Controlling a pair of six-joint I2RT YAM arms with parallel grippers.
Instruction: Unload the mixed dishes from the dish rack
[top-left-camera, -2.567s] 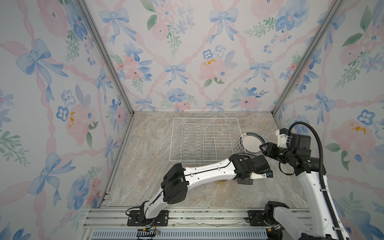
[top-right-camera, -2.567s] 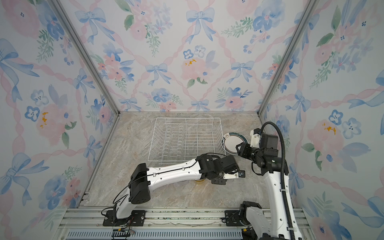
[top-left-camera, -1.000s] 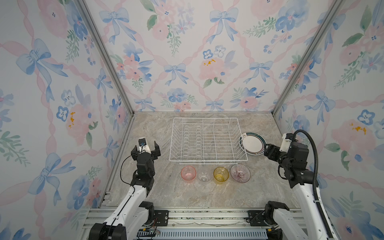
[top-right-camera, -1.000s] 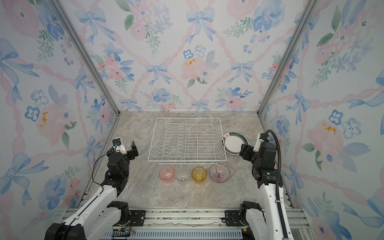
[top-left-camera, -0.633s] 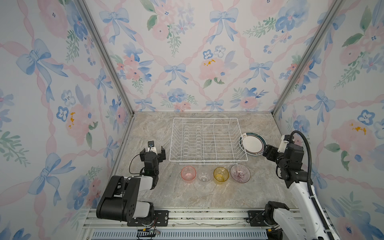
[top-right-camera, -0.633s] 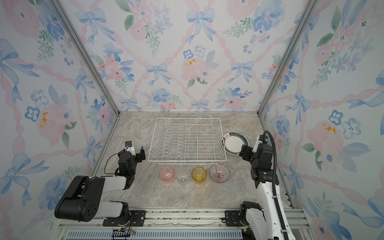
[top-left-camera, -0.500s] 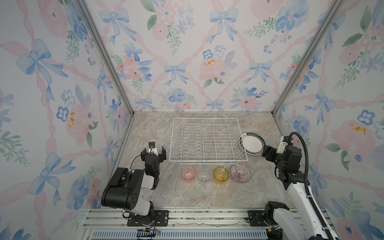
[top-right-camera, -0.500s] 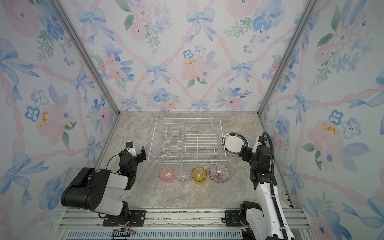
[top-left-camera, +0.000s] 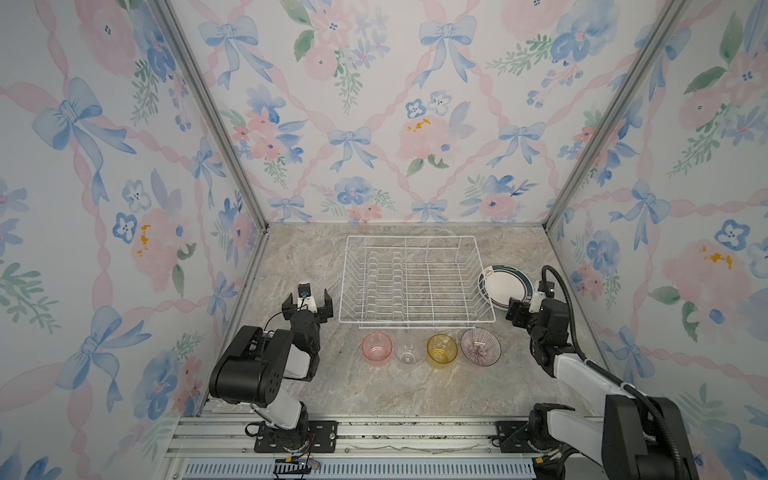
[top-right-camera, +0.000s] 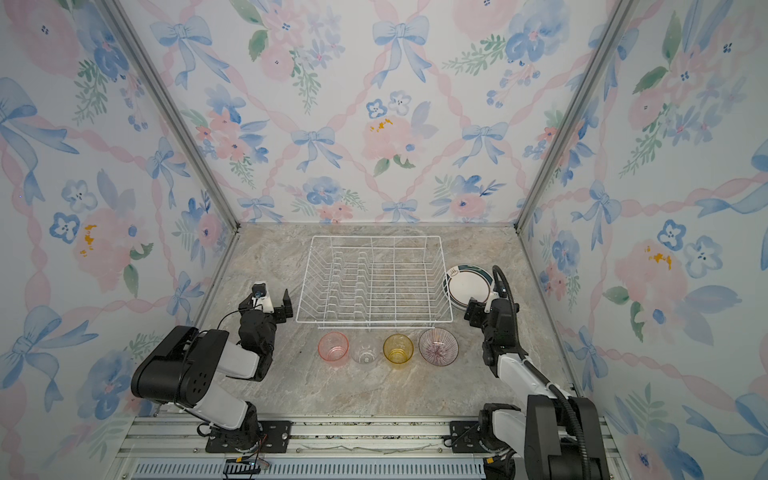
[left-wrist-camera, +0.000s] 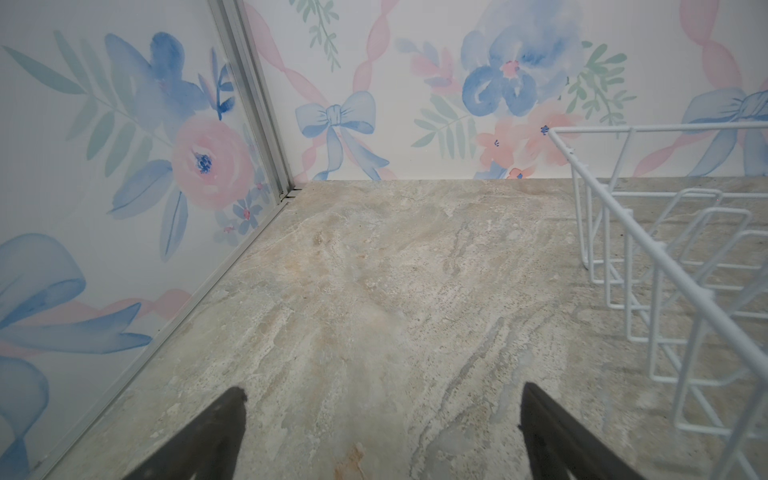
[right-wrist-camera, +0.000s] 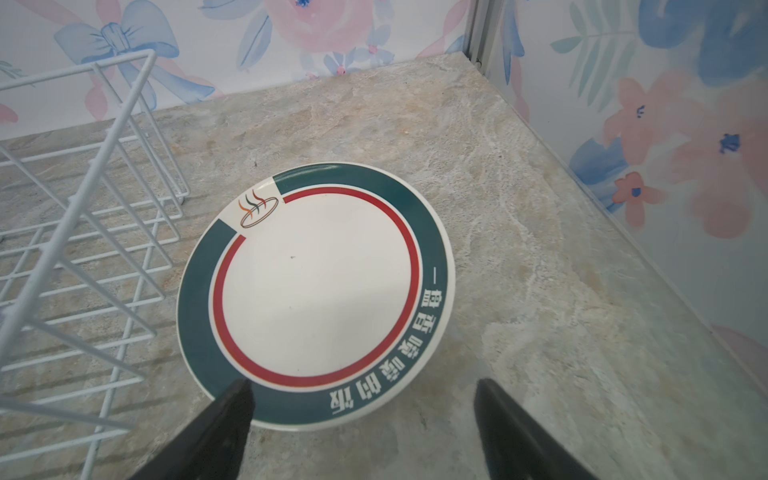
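The white wire dish rack (top-left-camera: 415, 282) stands empty in the middle of the marble table in both top views. In front of it, left to right, stand a pink tumbler (top-left-camera: 377, 346), a clear tumbler (top-left-camera: 408, 353), a yellow tumbler (top-left-camera: 442, 348) and a purple-striped glass bowl (top-left-camera: 480, 346). White plates with dark green rims (top-left-camera: 505, 284) lie stacked flat at the rack's right side. My left gripper (top-left-camera: 307, 305) hovers open and empty just left of the rack (left-wrist-camera: 648, 266). My right gripper (right-wrist-camera: 363, 384) is open and empty at the near edge of the top plate (right-wrist-camera: 316, 286).
The floral side walls with metal corner posts (top-left-camera: 249, 208) close in the table on three sides. The right wall (right-wrist-camera: 665, 187) runs close beside the plates. An aluminium rail (top-left-camera: 374, 432) with both arm bases borders the front edge.
The left arm has pulled back from the front right and folded at the rack's left. The right gripper has come down to the near edge of the plates, with its jaws wider.
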